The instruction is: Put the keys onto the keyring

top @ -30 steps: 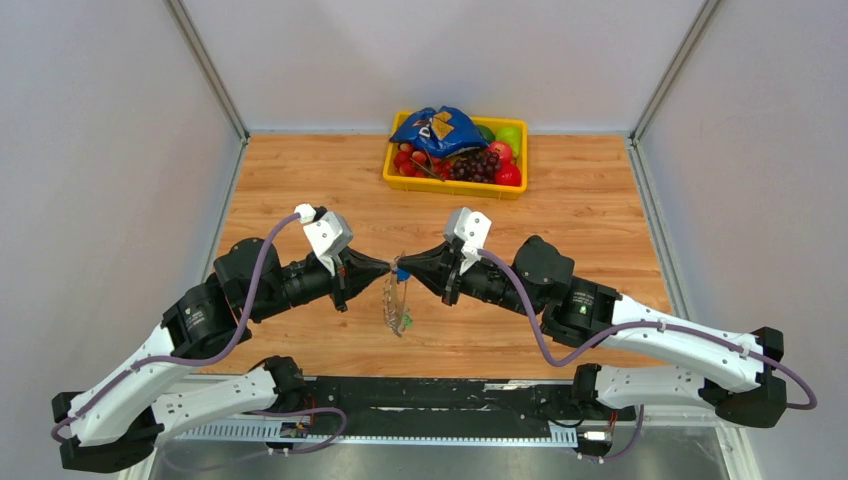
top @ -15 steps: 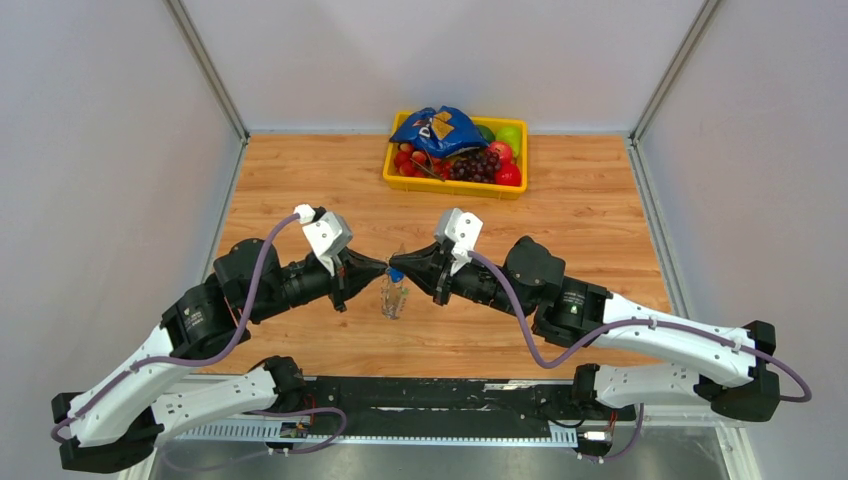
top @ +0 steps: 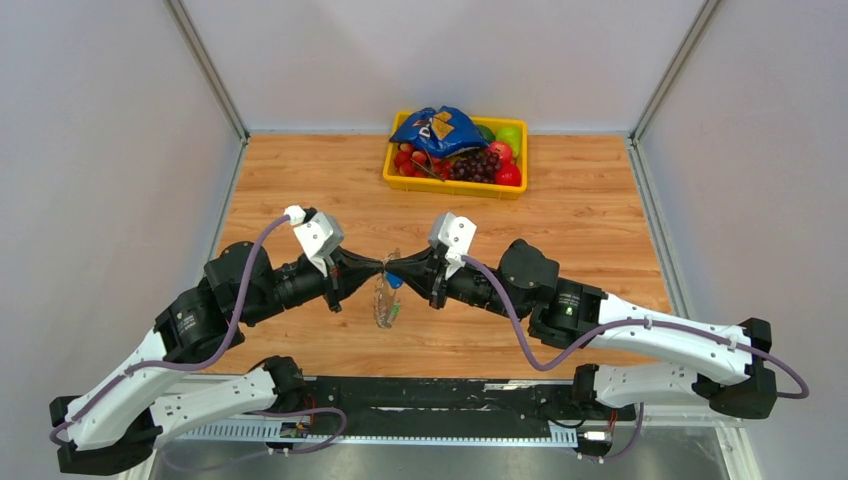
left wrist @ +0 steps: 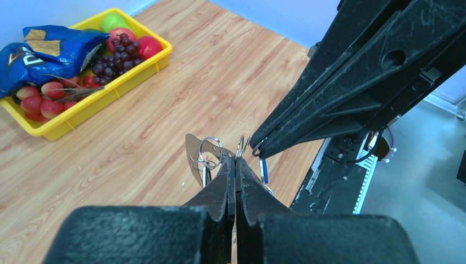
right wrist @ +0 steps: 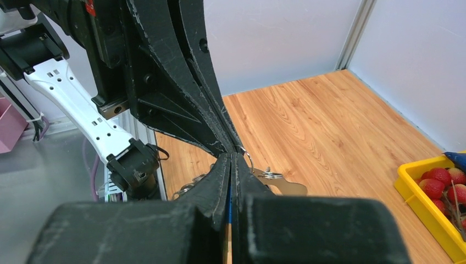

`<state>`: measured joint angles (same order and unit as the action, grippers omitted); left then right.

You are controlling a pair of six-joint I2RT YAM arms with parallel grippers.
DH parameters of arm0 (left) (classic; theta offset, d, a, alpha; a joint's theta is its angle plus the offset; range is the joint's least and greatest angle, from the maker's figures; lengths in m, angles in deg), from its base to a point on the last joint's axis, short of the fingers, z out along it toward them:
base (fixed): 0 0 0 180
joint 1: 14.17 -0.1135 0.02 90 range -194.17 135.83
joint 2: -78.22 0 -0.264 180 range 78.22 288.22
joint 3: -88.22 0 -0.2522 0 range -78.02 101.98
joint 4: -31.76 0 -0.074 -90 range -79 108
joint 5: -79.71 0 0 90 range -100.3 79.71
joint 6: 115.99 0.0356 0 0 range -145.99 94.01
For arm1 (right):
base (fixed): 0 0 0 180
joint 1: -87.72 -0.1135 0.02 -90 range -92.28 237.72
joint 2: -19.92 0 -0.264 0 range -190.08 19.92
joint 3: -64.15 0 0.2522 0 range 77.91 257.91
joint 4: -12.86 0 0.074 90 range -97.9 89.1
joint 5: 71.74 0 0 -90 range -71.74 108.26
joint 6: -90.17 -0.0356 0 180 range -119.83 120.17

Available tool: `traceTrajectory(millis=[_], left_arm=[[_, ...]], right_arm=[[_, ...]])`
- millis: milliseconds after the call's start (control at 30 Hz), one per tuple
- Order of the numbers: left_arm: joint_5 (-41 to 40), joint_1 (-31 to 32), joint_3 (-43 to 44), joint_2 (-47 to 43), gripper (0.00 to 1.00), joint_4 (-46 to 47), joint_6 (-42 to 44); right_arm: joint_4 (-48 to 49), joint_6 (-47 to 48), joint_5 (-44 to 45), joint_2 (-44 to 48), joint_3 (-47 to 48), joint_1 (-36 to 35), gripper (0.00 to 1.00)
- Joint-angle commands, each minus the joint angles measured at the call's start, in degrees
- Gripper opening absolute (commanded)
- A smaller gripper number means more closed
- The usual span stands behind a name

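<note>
Both grippers meet tip to tip above the table's middle. My left gripper (top: 381, 268) is shut on a thin wire ring of the keyring (top: 384, 305), which hangs below as a cluster of small rings, chain and a silver metal tag (left wrist: 193, 157). The pinched ring (left wrist: 240, 147) stands just past my left fingertips. My right gripper (top: 393, 270) is shut on a blue-headed key (top: 398, 281); blue shows between its jaws (right wrist: 228, 203) and below its tip in the left wrist view (left wrist: 264, 170). The tag also shows in the right wrist view (right wrist: 286, 187). Other keys are too small to tell apart.
A yellow tray (top: 450, 187) with fruit and a blue chip bag (top: 437, 128) stands at the table's far middle. White walls close the left, right and back sides. The black rail (top: 440, 395) with the arm bases runs along the near edge.
Both grippers have shifted a little left. The hanging keyring cluster has moved left with them and swung slightly.
</note>
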<state>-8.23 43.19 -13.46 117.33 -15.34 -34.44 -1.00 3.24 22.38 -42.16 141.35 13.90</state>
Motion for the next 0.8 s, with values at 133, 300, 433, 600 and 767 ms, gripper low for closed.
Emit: traceTrajectory(millis=[133, 300, 433, 600, 767], left_arm=[[0.28, 0.03, 2.07, -0.62, 0.0, 2.52, 0.01], [0.33, 0.05, 1.87, -0.75, 0.0, 2.52, 0.01], [0.27, 0.03, 1.76, -0.7, 0.0, 2.49, 0.01], [0.39, 0.03, 1.64, -0.91, 0.0, 2.59, 0.11], [0.46, 0.07, 1.7, -1.0, 0.0, 2.49, 0.02]], right_arm=[[3.73, 0.22, 1.26, -1.06, 2.81, -1.19, 0.0], [4.67, 0.68, 2.48, -0.88, 2.76, -1.9, 0.0], [5.28, 1.25, 4.22, -0.54, 2.65, -2.58, 0.0], [5.37, 2.06, 7.49, -1.09, 2.58, -3.33, 0.0], [5.63, 2.92, 11.15, -1.33, 2.56, -4.21, 0.0]])
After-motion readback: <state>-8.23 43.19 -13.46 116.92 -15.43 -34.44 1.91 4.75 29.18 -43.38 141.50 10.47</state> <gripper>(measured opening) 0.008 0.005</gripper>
